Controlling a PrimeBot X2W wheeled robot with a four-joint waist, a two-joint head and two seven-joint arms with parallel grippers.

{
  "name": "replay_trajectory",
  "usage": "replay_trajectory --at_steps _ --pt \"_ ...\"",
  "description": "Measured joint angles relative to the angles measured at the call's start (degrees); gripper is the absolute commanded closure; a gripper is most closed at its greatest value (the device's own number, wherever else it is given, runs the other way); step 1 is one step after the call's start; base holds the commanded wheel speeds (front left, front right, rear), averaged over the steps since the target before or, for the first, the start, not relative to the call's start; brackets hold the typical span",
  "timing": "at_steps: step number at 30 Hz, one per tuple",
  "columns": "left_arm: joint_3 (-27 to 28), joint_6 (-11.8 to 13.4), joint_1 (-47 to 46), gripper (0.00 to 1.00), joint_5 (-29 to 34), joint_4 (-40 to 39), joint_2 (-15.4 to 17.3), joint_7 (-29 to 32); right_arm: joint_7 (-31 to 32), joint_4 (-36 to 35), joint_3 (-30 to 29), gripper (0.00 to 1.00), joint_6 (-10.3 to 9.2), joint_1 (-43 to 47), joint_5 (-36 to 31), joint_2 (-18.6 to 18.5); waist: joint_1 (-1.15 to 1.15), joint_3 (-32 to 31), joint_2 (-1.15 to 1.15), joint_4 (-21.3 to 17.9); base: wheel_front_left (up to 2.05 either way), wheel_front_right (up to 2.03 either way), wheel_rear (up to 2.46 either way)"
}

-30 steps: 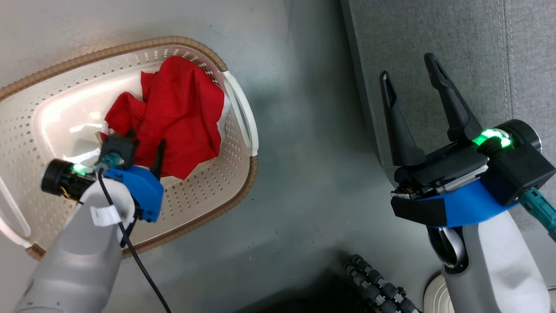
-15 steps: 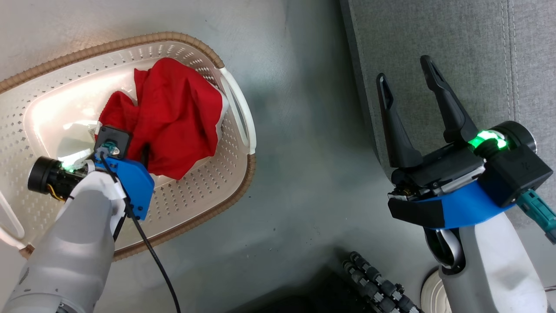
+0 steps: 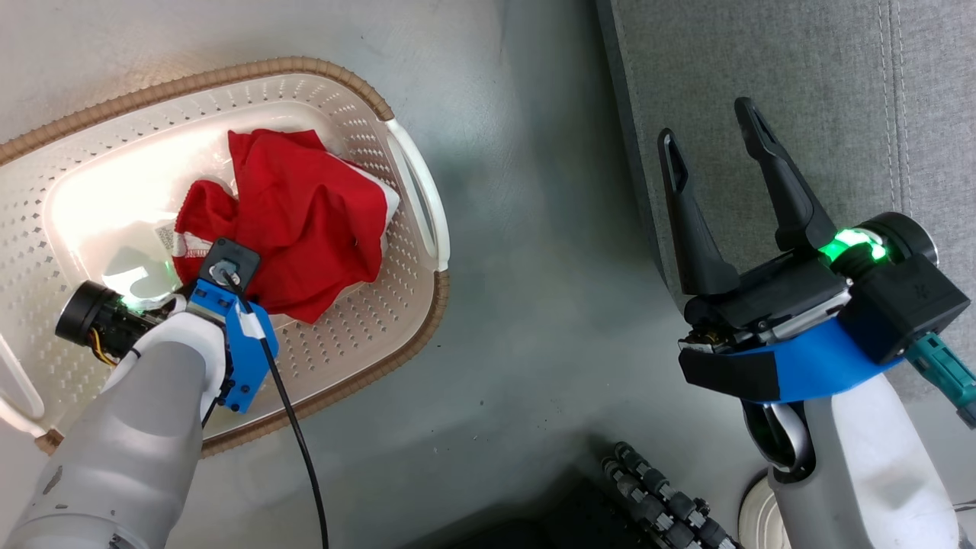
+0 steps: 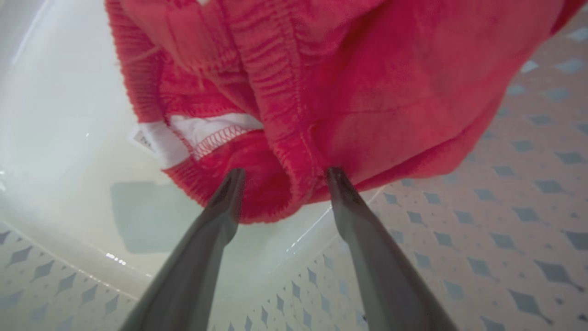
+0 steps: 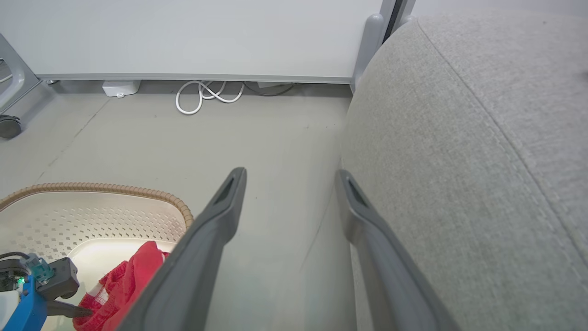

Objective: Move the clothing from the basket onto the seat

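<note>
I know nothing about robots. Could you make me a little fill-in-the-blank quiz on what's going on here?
The clothing lies in the cream ____.
The left end effector, open, presses its fingers into clothing coloured ____.
The right end effector, open beside the grey seat, holds ____.
Missing words: basket; red; nothing.

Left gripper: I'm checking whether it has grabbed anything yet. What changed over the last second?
The left gripper turned at the wrist and shifted toward the red clothing, whose raised top slumped lower in the basket. Its fingers stand open astride the cloth, not clamped. The right gripper stayed open by the seat.
</note>
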Motion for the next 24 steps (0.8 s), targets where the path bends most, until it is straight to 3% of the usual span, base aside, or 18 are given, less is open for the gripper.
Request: replay_trajectory --at_steps 1,2,4,5,24 --pt "-0.21 -0.03 -0.07 0.45 0.04 0.01 0.00 0.14 0.00 -0.05 0.02 0.00 0.00 0.01 0.01 0.00 0.00 0.00 0.00 0.01 0.00 0.00 0.00" --pt "-0.53 -0.05 -0.09 0.55 0.10 0.03 -0.01 0.31 0.00 -0.11 0.04 0.00 0.00 0.01 0.01 0.00 0.00 0.00 0.00 0.01 0.00 0.00 0.00" --pt "-1.11 -0.14 -0.10 0.96 0.12 0.08 -0.05 0.31 0.02 -0.19 0.05 0.00 0.00 0.02 0.01 0.00 0.00 0.02 0.00 0.03 0.00 0.00 0.00" --pt "-1.37 -0.37 -0.13 1.00 0.12 0.10 -0.08 0.26 0.09 -0.23 0.04 0.00 0.00 0.03 0.01 0.00 0.00 0.03 0.00 0.04 0.00 0.00 0.00" --pt "-3.24 -0.64 -0.62 1.00 -2.27 0.30 -0.82 -2.07 0.18 0.12 -0.33 0.00 0.00 0.03 0.08 0.02 0.00 -1.36 0.00 0.76 0.00 0.00 0.00"
